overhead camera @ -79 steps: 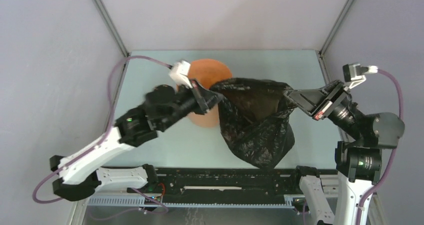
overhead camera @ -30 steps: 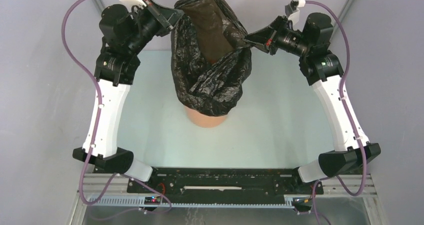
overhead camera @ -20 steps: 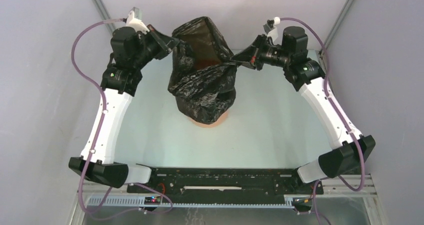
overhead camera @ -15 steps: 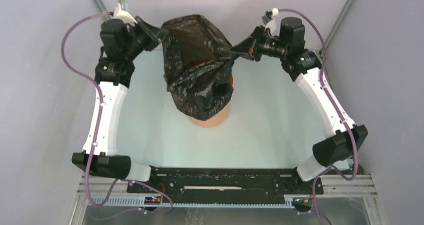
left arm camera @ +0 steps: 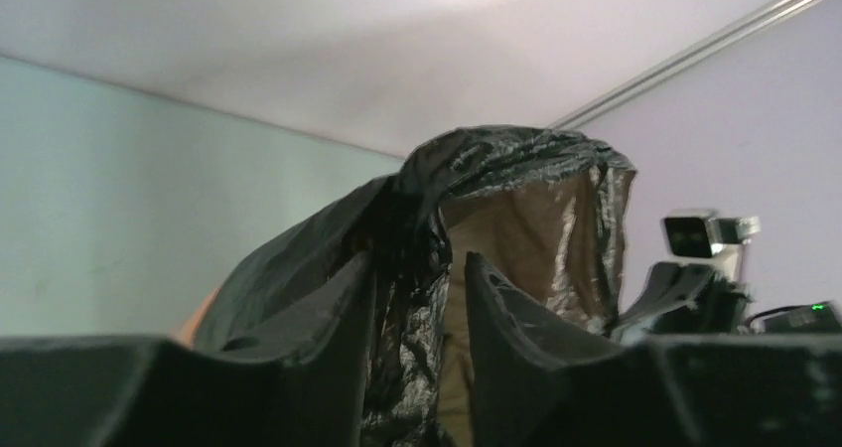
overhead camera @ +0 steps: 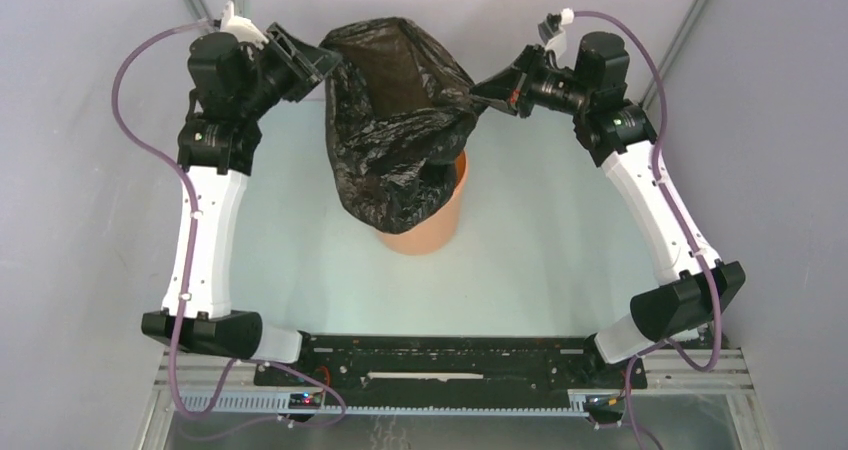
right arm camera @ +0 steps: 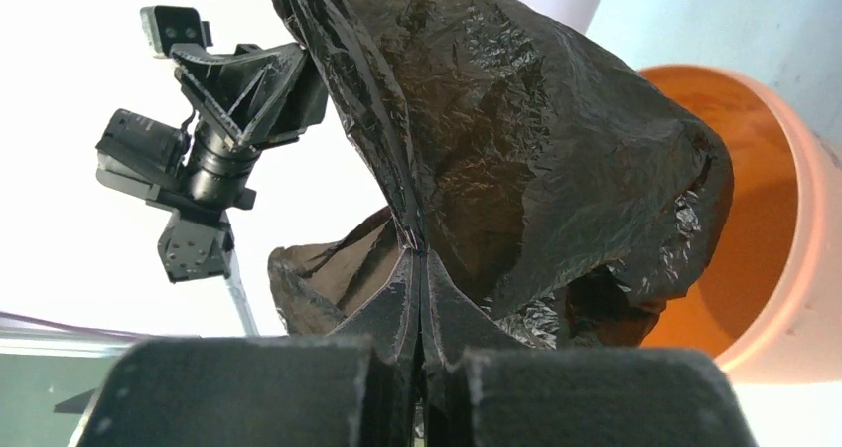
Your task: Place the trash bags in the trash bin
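The black trash bag (overhead camera: 395,120) hangs high over the orange trash bin (overhead camera: 430,232). Its lower folds droop onto the bin's left side and the right rim shows bare. My left gripper (overhead camera: 322,65) is at the bag's upper left edge. In the left wrist view its jaws (left arm camera: 420,260) stand apart, open, with wrinkled bag film (left arm camera: 526,199) lying loose in the gap. My right gripper (overhead camera: 480,92) is shut on the bag's right edge. In the right wrist view its fingertips (right arm camera: 417,255) pinch the film (right arm camera: 516,119), with the bin (right arm camera: 784,268) below to the right.
Both arms reach up and inward near the back of the light green table (overhead camera: 560,240). Grey walls and metal corner posts (overhead camera: 190,0) stand close at the left, right and rear. A black rail (overhead camera: 450,355) runs along the near edge. Purple cables (overhead camera: 140,60) loop off both wrists.
My left gripper's jaws have opened from shut on the bag's edge. The bag has swung far up and to the left, from right of the bin to over it. The right gripper keeps its pinch.
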### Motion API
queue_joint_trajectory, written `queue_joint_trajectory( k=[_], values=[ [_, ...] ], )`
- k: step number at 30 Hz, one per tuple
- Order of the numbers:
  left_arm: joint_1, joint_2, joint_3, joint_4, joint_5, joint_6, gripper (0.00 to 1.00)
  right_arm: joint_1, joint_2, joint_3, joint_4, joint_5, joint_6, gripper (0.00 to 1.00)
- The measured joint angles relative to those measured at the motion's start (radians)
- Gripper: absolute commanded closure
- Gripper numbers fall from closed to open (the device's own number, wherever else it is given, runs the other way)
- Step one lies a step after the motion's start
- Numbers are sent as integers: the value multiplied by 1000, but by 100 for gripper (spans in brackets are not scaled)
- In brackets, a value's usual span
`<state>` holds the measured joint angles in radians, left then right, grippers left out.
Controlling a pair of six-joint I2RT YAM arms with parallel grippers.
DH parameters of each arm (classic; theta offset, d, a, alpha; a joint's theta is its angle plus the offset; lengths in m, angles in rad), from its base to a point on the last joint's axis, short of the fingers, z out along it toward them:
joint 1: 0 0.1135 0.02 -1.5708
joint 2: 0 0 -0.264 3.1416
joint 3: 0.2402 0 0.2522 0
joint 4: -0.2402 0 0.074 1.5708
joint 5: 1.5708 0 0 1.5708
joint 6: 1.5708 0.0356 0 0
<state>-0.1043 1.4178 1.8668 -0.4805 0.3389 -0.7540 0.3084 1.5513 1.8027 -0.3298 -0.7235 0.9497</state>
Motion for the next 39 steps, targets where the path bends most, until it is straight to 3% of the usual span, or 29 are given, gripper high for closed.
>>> queue_joint_trajectory(
  k=[1,3,8,12,18,22,28,32,39],
  values=[
    [0,-13,-14,-48,-20,2,38,0,-9,-29,5,-2,2,100],
    [0,-32,-11,-142,-77,21,33,-1,-14,-73,14,-9,2,100],
    [2,-89,88,-365,-192,84,30,0,-14,-102,17,-12,1,100],
    [-40,-187,142,-436,-242,129,36,0,-14,-94,26,-16,1,100],
    [-294,-175,309,-480,-320,216,58,8,-14,-65,27,-19,-2,100],
    [-362,-55,370,-490,-359,264,76,20,-14,-45,38,-20,-10,100],
    [-398,231,409,-533,-365,317,86,28,-14,-30,53,-23,-13,100],
    [-441,335,349,-580,-394,344,92,30,-14,2,53,-22,-29,100],
    [-478,305,75,-568,-422,348,90,34,-15,4,55,-19,-37,100]
  ],
)
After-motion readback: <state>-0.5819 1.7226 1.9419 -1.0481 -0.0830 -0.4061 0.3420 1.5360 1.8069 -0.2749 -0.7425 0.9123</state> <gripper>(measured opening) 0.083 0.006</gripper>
